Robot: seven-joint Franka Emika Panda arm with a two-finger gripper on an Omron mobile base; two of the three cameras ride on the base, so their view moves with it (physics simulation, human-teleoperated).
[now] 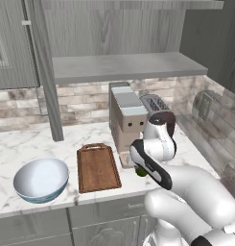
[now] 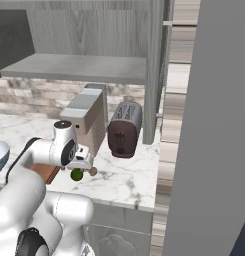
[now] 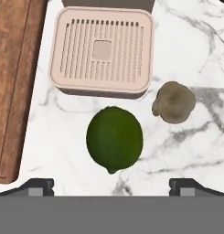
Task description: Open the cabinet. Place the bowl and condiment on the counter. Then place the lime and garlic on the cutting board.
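Observation:
In the hand view the dark green lime (image 3: 114, 139) lies on the white marble counter (image 3: 191, 151), straight below my open gripper (image 3: 112, 185), whose fingertips (image 3: 38, 185) stand wide on either side of it. The brownish garlic (image 3: 173, 102) sits just beside the lime. The cutting board (image 3: 10, 87) lies along the left edge. From the right base view, the gripper (image 2: 80, 167) hovers over the lime (image 2: 76, 174) and garlic (image 2: 93, 171). The bowl (image 1: 41, 178) rests on the counter next to the cutting board (image 1: 97, 167). The cabinet (image 1: 123, 65) stands open, its shelf bare. The condiment is out of view.
A coffee machine (image 1: 126, 122) stands behind the lime; its drip tray (image 3: 102, 52) lies close ahead of the fruit. A dark toaster (image 2: 125, 130) sits beside it. An open cabinet door (image 2: 214, 125) hangs at the right, another door (image 1: 47, 72) edge-on at the left.

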